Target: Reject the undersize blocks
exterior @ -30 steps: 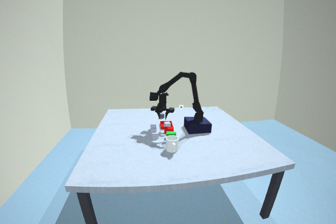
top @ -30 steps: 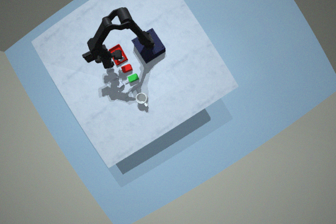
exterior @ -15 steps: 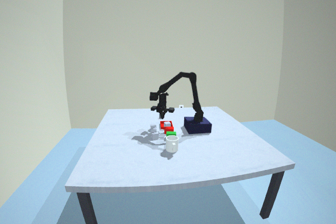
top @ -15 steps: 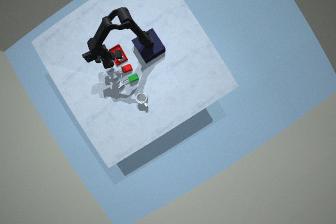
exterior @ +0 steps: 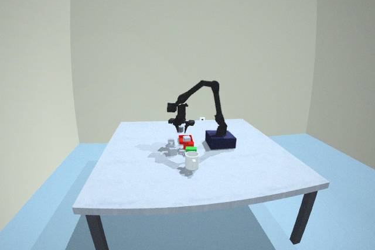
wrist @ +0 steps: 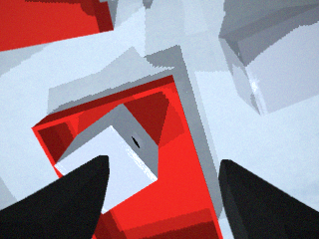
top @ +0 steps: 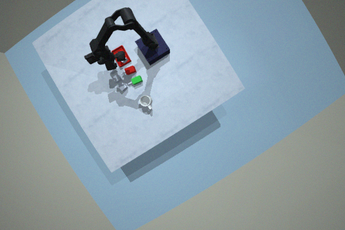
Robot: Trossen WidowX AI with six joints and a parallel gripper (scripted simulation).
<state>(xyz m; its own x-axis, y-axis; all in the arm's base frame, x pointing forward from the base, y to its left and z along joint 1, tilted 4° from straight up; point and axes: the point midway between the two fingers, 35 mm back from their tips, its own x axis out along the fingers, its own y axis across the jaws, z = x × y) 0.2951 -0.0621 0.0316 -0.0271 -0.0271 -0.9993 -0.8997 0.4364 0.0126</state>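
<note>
- The open, empty gripper (top: 111, 60) (exterior: 181, 132) (wrist: 164, 166) is hovering near the red tray (top: 125, 52) (exterior: 181, 142) (wrist: 179, 184), where a steel block (top: 125, 60) (exterior: 186, 138) (wrist: 117, 154) is resting.
- Rejecting is probably finishing; next likely needs clearing away sideways.

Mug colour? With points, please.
White, handle included; the mug (top: 142, 105) (exterior: 191, 162) shows best in the exterior view.

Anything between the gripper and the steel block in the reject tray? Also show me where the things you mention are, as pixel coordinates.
Nothing visible. The open gripper (top: 115, 61) (exterior: 181, 132) (wrist: 164, 166) is above the red reject tray (top: 126, 53) (exterior: 181, 142) (wrist: 184, 179); wrist view shows no object between it and the steel block (top: 125, 60) (exterior: 186, 138) (wrist: 125, 166) inside.
</note>
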